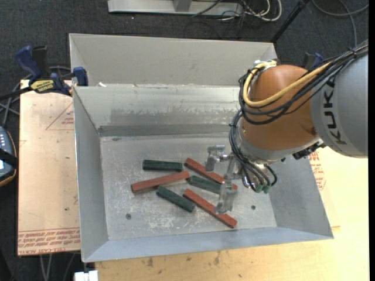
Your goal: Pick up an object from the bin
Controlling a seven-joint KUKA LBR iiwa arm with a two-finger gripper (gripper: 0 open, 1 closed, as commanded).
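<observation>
The arm (345, 113) comes in from the right, its grey link lying across the bin's (176, 124) right rim. Its wrist, under the orange cover (275, 113), hangs above the right half of the floor. Yellow and black cables (258, 95) loop over the cover and run down its left side. The wrist points down and a little left, which sets the gripper (221, 179) low over the floor, right of centre.

The fingers are spread wide, one toward the back wall (217, 155) and one toward the front (226, 201). Nothing is gripped between them. The right ends of two sticks lie in the gap: the upper red stick (201, 168), slanting down to the right, and the middle green stick (203, 184) just below it. The front finger stands at the lower red stick (206, 206), which runs down to the right. Whether it touches that stick cannot be told.

Left of the gripper lie three more sticks:
- a long red stick (159, 182), nearly level
- a far green stick (162, 165) above it
- a near green stick (174, 198) below it, slanted

All six sticks form a loose cluster on the middle of the floor.
</observation>
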